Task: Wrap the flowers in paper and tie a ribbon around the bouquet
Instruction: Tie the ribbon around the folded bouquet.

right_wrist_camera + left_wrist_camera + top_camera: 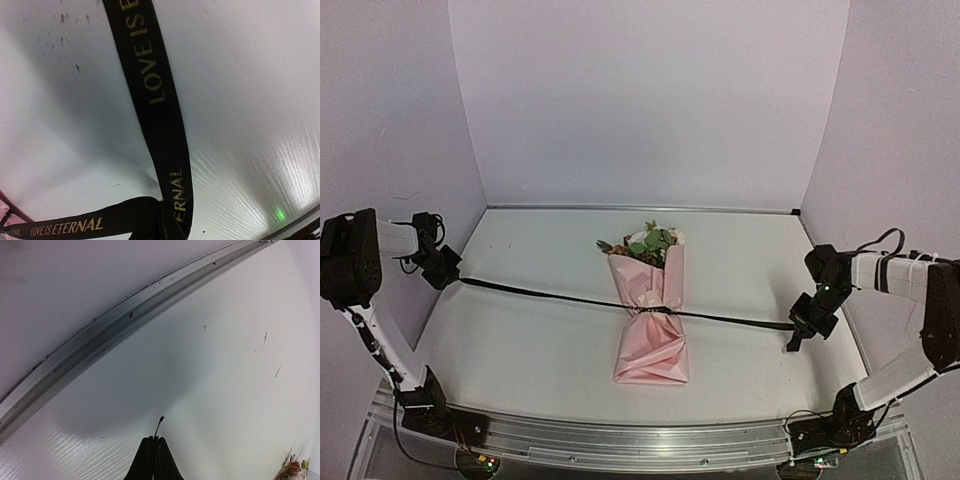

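Left gripper [451, 277], right gripper [794, 336]: clamped on ribbon [550, 294] ends near opposite surface [520, 350] edges. Stretched taut around the bouquet [651, 345].

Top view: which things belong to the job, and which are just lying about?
Job: flowers, paper, ribbon cinching the bouquet, left tool and right tool each gripping it.
Not the job: table, front rail, arm cables.

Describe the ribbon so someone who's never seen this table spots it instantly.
On the white table, a pink bouquet lies in the middle. The ribbon is the flat black band cinched round it, stretching toward both sides. Unlike the arms' cables, it carries gold lettering.
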Controlling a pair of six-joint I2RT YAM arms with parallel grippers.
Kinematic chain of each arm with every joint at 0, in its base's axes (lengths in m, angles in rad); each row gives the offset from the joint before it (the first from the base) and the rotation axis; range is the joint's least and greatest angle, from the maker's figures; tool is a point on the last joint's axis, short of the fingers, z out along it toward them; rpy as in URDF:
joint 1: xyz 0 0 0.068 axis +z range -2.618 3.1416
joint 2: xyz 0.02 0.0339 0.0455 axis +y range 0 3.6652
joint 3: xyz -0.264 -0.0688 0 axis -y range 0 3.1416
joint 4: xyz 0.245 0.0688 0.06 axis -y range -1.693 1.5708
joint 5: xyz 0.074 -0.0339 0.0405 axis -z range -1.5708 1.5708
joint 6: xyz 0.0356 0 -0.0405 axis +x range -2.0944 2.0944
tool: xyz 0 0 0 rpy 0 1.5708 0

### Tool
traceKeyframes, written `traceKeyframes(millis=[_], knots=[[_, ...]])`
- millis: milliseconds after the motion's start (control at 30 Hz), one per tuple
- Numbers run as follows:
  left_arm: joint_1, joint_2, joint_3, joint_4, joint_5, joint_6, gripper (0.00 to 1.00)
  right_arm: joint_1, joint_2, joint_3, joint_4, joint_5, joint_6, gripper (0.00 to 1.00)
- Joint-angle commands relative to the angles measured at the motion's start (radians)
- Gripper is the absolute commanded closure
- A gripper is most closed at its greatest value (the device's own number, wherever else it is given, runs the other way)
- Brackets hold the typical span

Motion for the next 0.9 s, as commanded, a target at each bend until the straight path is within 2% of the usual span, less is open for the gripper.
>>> traceKeyframes(millis=[0, 167, 367, 467, 500, 567, 667, 767, 867], knots=[[0.08, -0.018, -0.024, 0.045, -0.109, -0.051, 1.0, -0.033, -0.041, 0.01, -0.07, 0.068, -0.012, 1.0], [0.019, -0.037, -0.08, 0.082, -0.089, -0.089, 1.0, 0.094, -0.002, 0.052, -0.086, 0.049, -0.072, 1.0], [-0.052, -0.023, -0.12, 0.104, -0.055, -0.145, 1.0, 0.193, 0.04, 0.05, -0.077, 0.052, -0.113, 1.0], [-0.081, -0.029, -0.119, 0.105, -0.053, -0.155, 0.85, 0.22, 0.03, 0.053, -0.074, 0.066, -0.15, 0.9], [-0.087, -0.032, -0.118, 0.104, -0.051, -0.157, 0.79, 0.224, 0.024, 0.055, -0.075, 0.069, -0.165, 0.83], [-0.092, -0.04, -0.114, 0.098, -0.042, -0.159, 0.62, 0.231, 0.009, 0.055, -0.074, 0.073, -0.197, 0.69], [-0.1, -0.068, -0.111, 0.088, -0.032, -0.153, 0.47, 0.238, -0.018, 0.054, -0.074, 0.079, -0.255, 0.51], [-0.117, -0.118, -0.112, 0.065, -0.025, -0.151, 0.29, 0.249, -0.052, 0.053, -0.07, 0.082, -0.31, 0.36], [-0.156, -0.191, -0.134, 0.042, -0.006, -0.186, 0.18, 0.299, -0.101, 0.05, -0.033, 0.109, -0.393, 0.25]])
